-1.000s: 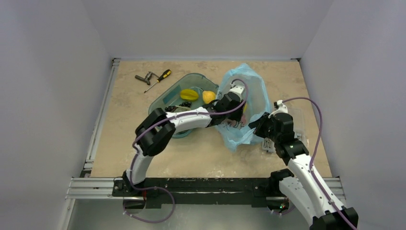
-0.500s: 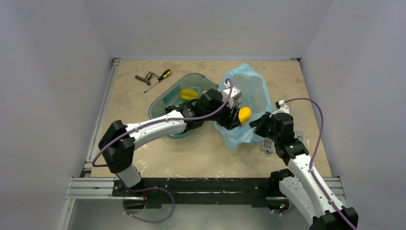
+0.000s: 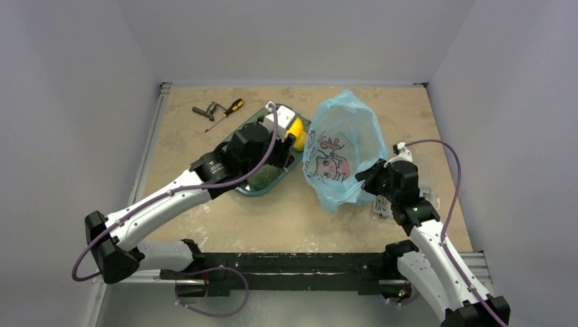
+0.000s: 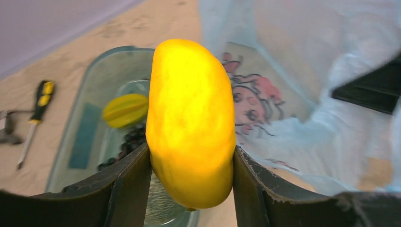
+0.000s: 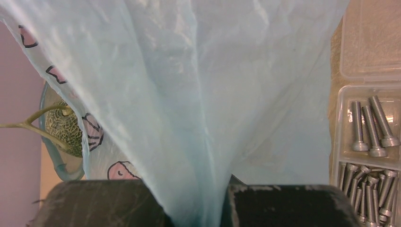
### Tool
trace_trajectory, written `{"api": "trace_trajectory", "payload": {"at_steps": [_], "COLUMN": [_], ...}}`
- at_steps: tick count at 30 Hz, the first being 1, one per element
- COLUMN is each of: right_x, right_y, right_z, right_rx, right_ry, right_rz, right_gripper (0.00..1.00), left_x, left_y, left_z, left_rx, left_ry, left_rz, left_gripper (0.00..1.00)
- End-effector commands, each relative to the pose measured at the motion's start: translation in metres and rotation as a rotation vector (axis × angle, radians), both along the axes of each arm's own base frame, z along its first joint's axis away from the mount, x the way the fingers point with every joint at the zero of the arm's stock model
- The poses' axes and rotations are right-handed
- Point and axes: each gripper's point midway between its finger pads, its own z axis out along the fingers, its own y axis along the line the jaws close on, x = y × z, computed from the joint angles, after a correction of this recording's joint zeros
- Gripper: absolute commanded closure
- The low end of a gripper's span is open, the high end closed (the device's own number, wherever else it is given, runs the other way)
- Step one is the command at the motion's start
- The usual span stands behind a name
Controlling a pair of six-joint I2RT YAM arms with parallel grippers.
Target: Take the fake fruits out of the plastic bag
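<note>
A smooth yellow mango-like fake fruit (image 4: pixel 191 123) is clamped between the fingers of my left gripper (image 4: pixel 191 189). From above, that gripper (image 3: pixel 293 135) holds the mango (image 3: pixel 296 128) over the right end of the teal tray (image 3: pixel 253 193). The big rough dull-green fruit (image 3: pixel 264 176) lies in the tray's near end, also visible in the right wrist view (image 5: pixel 64 127). The light-blue plastic bag (image 3: pixel 344 153) stands right of the tray, its cartoon print facing the tray. My right gripper (image 3: pixel 366 181) is shut on the bag's lower right fold (image 5: pixel 213 94).
A yellow-green star fruit (image 4: pixel 125 109) and black grapes (image 4: pixel 135 137) lie in the tray. A screwdriver (image 3: pixel 227 112) and a metal tool (image 3: pixel 204 111) lie at the back left. A clear box of bolts (image 5: pixel 369 156) sits right of the bag.
My left gripper has drawn the mango out of the bag and swung it left over the tray. The bag's print now shows. The right gripper has kept its hold.
</note>
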Motion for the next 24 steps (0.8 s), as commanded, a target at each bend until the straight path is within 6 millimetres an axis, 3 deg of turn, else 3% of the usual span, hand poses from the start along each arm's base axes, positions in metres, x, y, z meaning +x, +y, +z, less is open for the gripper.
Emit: {"api": "trace_trajectory", "payload": {"at_steps": [1, 6, 12, 16, 21, 24], "right_x": [0.009, 0.009, 0.007, 0.007, 0.008, 0.008], "right_y": [-0.001, -0.004, -0.005, -0.006, -0.005, -0.005], "right_z": [0.016, 0.018, 0.02, 0.02, 0.019, 0.019], "right_rx": [0.013, -0.002, -0.005, -0.005, -0.006, -0.009], "right_ry": [-0.051, -0.05, -0.05, -0.049, -0.044, -0.043], "right_rz": [-0.021, -0.026, -0.032, -0.033, -0.031, -0.031], "right_gripper": [1.0, 1.0, 1.0, 1.0, 1.0, 1.0], "left_x": [0.048, 0.083, 0.118, 0.13, 0.13, 0.132], "left_y": [0.077, 0.087, 0.069, 0.06, 0.066, 0.057], "left_z": [-0.001, -0.019, -0.058, -0.075, -0.105, -0.117], "left_rx": [0.096, 0.034, 0.068, 0.056, 0.075, 0.054], "left_ry": [-0.095, 0.025, 0.172, 0.231, 0.328, 0.356], "left_rz": [0.463, 0.638, 0.75, 0.835, 1.027, 1.018], "left_gripper": [1.0, 1.0, 1.0, 1.0, 1.0, 1.0]}}
